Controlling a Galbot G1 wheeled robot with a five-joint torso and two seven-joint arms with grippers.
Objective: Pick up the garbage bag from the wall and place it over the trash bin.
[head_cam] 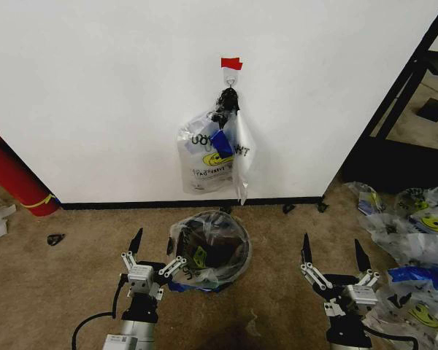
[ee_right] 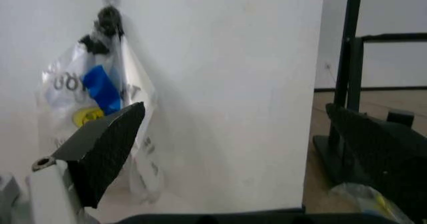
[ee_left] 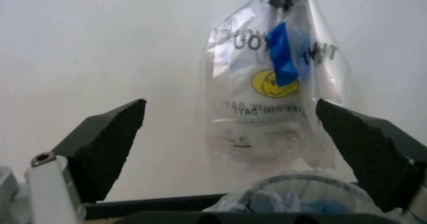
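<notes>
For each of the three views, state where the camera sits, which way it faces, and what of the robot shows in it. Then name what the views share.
Head view: on the robot's head, looking forward and down at the wall, the trash bin, the left pincer and right pincer, both open.
Left wrist view: on the left arm, facing the wall; its open fingers frame the hanging garbage bag.
Right wrist view: on the right arm, facing the wall's right end; its own fingers show.
Shared: all three see the bag on the wall.
</notes>
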